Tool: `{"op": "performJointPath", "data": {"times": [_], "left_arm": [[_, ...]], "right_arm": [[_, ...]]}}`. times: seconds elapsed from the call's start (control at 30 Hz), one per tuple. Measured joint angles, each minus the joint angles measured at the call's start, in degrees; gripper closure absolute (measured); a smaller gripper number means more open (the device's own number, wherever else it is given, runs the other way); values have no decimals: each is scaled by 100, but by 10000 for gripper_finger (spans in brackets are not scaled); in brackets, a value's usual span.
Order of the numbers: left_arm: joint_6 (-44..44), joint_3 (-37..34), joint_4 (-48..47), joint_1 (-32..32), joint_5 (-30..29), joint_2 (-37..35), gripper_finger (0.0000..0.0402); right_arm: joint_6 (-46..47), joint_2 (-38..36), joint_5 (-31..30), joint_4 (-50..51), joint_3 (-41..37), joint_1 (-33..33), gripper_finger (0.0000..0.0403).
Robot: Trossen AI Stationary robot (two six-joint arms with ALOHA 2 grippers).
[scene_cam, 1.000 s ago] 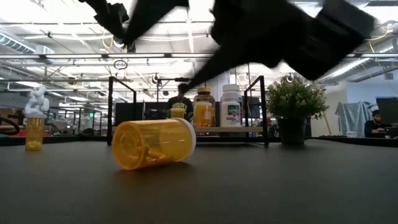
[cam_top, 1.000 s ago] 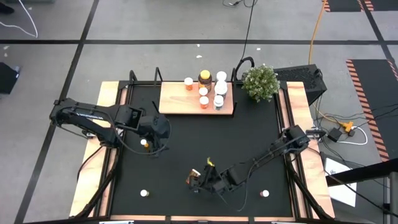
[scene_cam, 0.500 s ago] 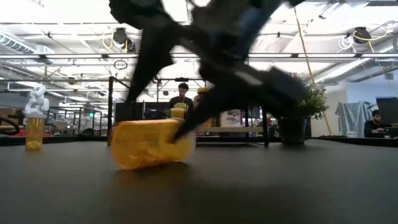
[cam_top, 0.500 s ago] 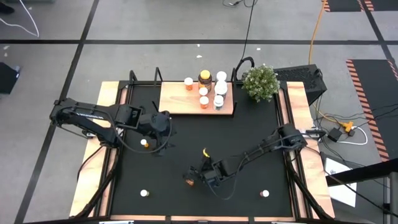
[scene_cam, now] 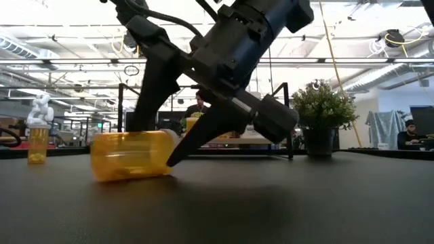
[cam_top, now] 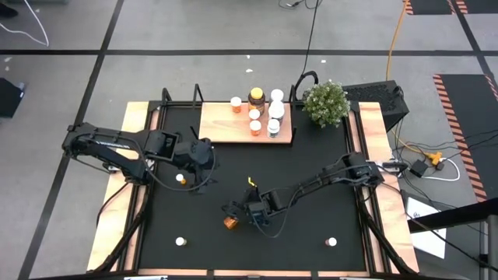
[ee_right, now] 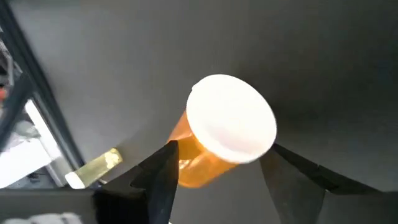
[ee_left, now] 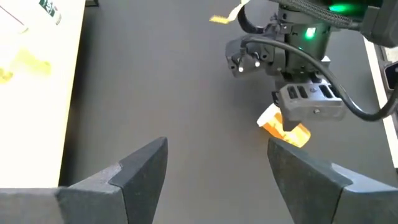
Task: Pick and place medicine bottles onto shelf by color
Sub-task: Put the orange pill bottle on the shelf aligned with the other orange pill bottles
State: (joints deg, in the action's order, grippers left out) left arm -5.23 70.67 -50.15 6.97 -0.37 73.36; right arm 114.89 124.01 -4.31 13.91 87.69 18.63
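Observation:
An orange bottle with a white cap [ee_right: 231,126] lies on its side on the black mat, near the front middle in the high view [cam_top: 230,223] and low view [scene_cam: 129,156]. My right gripper [ee_right: 222,148] is open, low over the mat, its fingers on either side of the bottle's cap end [cam_top: 236,217]. My left gripper [ee_left: 214,165] is open and empty above the mat's left part [cam_top: 201,158]. The light-wood shelf [cam_top: 222,128] at the far middle holds several orange and white bottles and an amber jar [cam_top: 256,97]. My right gripper's one finger [ee_right: 163,177] lies against the orange body [ee_right: 189,158] just behind the white cap. The other finger [ee_right: 292,169] stands a little apart from the cap. The fingers slant down from the table's right. The bottle lies on its side on the mat.
Three loose bottles stand on the mat: one by my left gripper [cam_top: 180,179], one front left [cam_top: 180,241], one front right [cam_top: 331,242]. A green potted plant [cam_top: 325,103] stands right of the shelf. A person shows far behind the shelf [scene_cam: 197,103].
My right gripper has gone down and toward the table's left, coming to the lying orange bottle with its fingers around the cap end. The bottle has slid along the mat toward the table's left, still on its side.

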Motion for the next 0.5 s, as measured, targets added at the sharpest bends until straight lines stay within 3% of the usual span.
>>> {"op": "performJointPath", "data": {"times": [0.23, 0.5], "left_arm": [[-198, 0, -23, -3, -8, 0, 126], [-204, 0, 73, -62, -149, 1, 126]], "right_arm": [[-1634, -223, 156, 565, -20, -330, 208], [-2127, -660, 156, 1609, -58, -488, 158]]}}
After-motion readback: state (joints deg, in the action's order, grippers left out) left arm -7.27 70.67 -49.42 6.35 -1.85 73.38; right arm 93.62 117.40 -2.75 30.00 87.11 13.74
